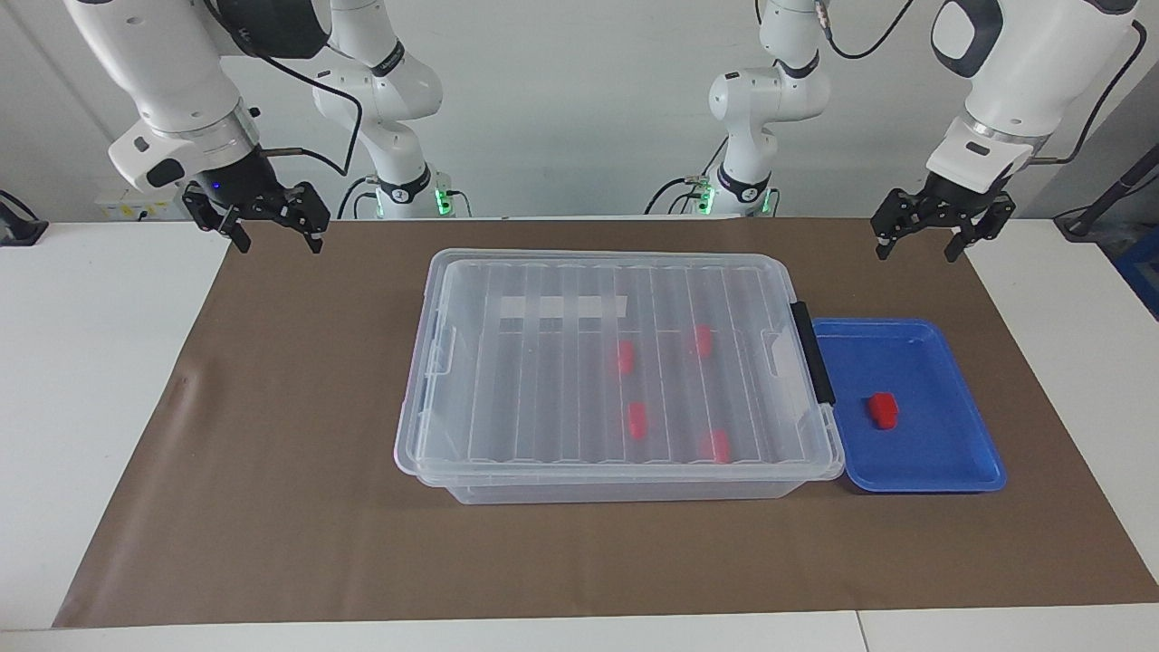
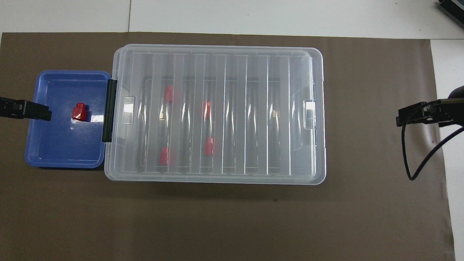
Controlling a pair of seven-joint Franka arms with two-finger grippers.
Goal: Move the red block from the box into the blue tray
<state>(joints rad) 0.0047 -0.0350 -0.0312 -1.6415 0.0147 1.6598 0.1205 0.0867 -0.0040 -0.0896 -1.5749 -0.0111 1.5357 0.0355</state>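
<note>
I see the red block (image 1: 883,409) lying in the blue tray (image 1: 942,471), roughly at its middle, touching nothing but the tray floor. The tray sits on the brown mat (image 1: 299,507) toward the left arm's end of the worktop (image 1: 90,380), its long edge just beside the box (image 1: 616,484), next to the black clip handle (image 1: 813,351) on that end of the box. The box is in the middle of the mat with its ribbed clear lid (image 1: 561,362) on, and through the lid I count four more red blocks (image 1: 638,420) on the box floor, all in the half toward the tray. A plain pale strip (image 1: 561,307) shows through the lid on the side nearer the robots; I can read no writing on it, nor any brand or label elsewhere. The left pincer (image 1: 919,243) hangs in the air over the mat's end nearest the left arm's base, its fingers spread apart and empty; from above its tip shows over the tray's outer edge. The right pincer (image 1: 276,237) hangs over the mat's edge at the right arm's end, well apart from the box, fingers likewise spread and holding nothing. Both arms are waiting clear of the things.
</note>
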